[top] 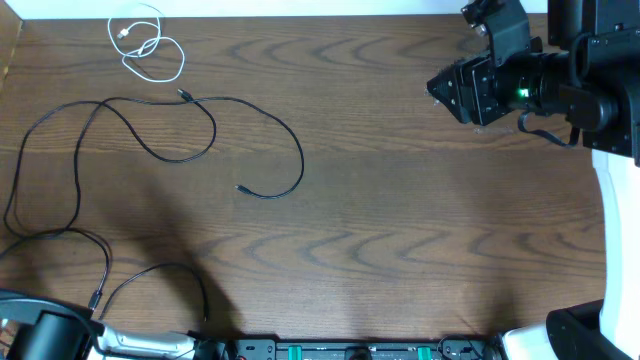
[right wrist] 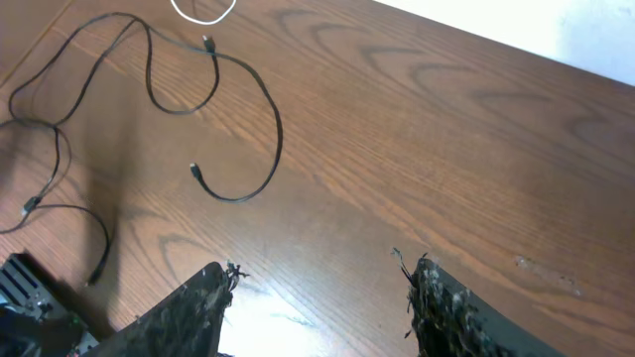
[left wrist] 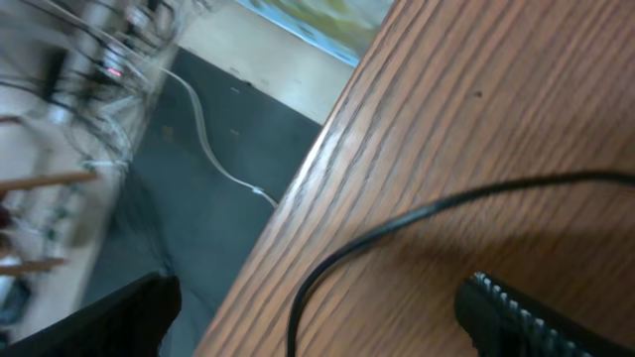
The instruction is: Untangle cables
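Observation:
A short white cable (top: 146,44) lies coiled at the table's far left; its loop shows at the top of the right wrist view (right wrist: 203,15). A long black cable (top: 214,127) loops across the left half and ends in a small plug (top: 240,188). Another black cable (top: 105,262) runs near the front left corner. My left gripper (left wrist: 317,332) is open, low over the table's left edge, with a black cable (left wrist: 397,220) passing on the wood between its fingers (left wrist: 521,317), untouched. My right gripper (top: 450,92) hovers open at the far right with nothing between its jaws (right wrist: 317,293).
The left arm's base (top: 50,335) fills the front left corner. The right arm's body (top: 590,70) stands at the far right. A control strip (top: 350,350) runs along the front edge. Beyond the table's left edge (left wrist: 298,188) lies a dark floor with a white cord (left wrist: 213,154).

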`<state>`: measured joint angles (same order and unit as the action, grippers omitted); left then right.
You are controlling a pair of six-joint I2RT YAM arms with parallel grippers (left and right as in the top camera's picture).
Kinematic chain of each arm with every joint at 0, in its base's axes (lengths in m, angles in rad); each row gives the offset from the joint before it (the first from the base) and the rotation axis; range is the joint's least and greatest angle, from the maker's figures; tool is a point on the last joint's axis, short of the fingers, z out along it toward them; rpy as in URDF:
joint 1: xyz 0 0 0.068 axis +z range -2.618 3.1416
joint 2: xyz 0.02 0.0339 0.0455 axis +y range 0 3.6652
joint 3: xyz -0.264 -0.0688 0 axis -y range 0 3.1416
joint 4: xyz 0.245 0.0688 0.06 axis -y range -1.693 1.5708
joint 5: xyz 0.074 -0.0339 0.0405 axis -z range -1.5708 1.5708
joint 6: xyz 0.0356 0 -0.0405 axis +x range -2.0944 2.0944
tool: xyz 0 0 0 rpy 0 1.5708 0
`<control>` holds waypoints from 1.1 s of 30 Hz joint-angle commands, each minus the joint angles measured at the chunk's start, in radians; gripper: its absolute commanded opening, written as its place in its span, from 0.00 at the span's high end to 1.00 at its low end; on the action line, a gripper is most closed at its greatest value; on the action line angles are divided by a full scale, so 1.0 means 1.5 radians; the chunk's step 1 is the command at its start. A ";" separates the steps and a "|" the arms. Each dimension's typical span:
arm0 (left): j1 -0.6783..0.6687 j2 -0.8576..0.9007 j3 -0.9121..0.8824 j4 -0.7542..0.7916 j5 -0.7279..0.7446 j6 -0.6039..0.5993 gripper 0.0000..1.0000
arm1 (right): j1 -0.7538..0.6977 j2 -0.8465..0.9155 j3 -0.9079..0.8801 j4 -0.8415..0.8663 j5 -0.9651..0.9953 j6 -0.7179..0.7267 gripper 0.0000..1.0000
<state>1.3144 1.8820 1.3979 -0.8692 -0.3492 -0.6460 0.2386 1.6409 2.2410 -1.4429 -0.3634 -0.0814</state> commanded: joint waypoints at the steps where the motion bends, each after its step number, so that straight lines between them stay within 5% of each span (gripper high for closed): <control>1: 0.021 0.000 -0.029 0.038 0.152 0.055 0.07 | -0.001 0.003 -0.010 0.014 -0.004 -0.008 0.45; 4: 0.019 0.000 -0.050 0.093 0.225 0.103 0.07 | -0.001 0.004 -0.012 0.030 -0.005 -0.007 0.45; 13: 0.016 0.001 -0.084 0.199 0.220 0.185 0.07 | -0.001 0.005 -0.012 0.027 -0.007 0.003 0.43; 19: 0.016 0.003 -0.084 0.207 0.130 0.192 0.07 | -0.001 0.005 -0.012 0.027 -0.007 0.012 0.42; 26: 0.016 0.055 -0.086 0.212 0.158 0.195 0.09 | -0.001 0.005 -0.012 0.030 -0.007 0.012 0.42; 29: 0.016 0.082 -0.086 0.213 0.158 0.196 0.15 | -0.001 0.005 -0.012 0.030 -0.007 0.017 0.41; 33: 0.016 0.092 -0.086 0.220 0.166 0.196 0.51 | -0.001 0.005 -0.012 0.030 -0.007 0.017 0.41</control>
<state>1.3388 1.9999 1.2819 -0.5404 -0.1040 -0.3622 0.2386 1.6409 2.2288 -1.3983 -0.3653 -0.0685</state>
